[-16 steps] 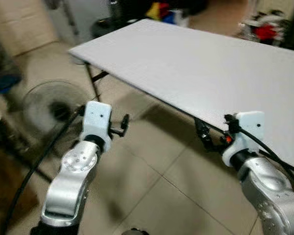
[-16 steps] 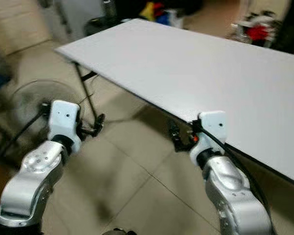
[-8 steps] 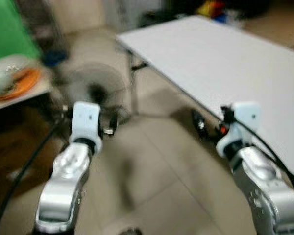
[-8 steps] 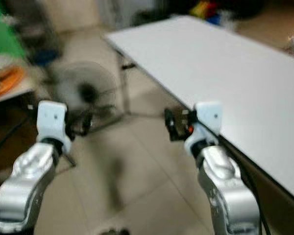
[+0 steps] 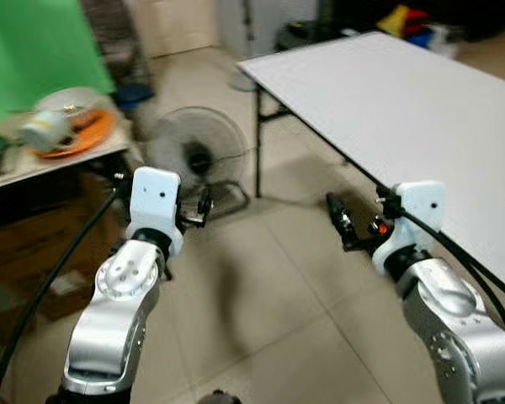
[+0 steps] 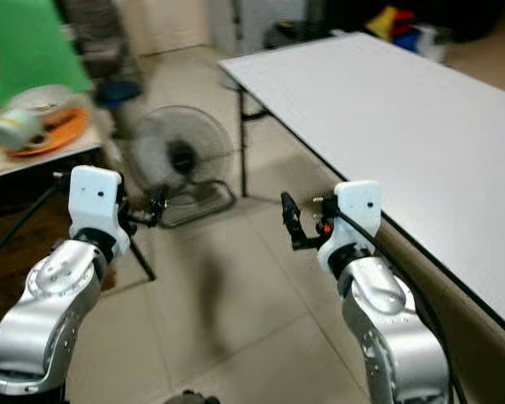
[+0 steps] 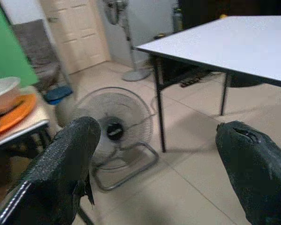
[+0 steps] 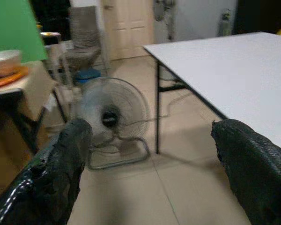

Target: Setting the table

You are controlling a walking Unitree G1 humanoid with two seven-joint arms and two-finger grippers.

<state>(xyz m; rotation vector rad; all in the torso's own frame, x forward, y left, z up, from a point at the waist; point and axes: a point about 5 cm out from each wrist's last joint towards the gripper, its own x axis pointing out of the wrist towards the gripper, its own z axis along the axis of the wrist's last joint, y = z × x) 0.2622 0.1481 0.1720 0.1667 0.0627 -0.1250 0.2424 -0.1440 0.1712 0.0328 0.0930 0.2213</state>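
Note:
A long white table with nothing on it runs along my right. At my left, a low side table carries an orange plate, a pale bowl on it, and a cup lying beside. My left gripper is held out over the floor, open and holding nothing; its wrist view looks between its fingers at the fan. My right gripper hovers open and empty beside the white table's near edge, its fingers wide apart.
A floor fan stands on the tiled floor between the two tables, straight ahead. A green screen rises behind the side table. Black table legs stand by the fan. Coloured clutter lies beyond the white table.
The whole picture has swung right, so the camera turned; the side table with its dishes and the green screen came into view. Both arms keep the same raised pose.

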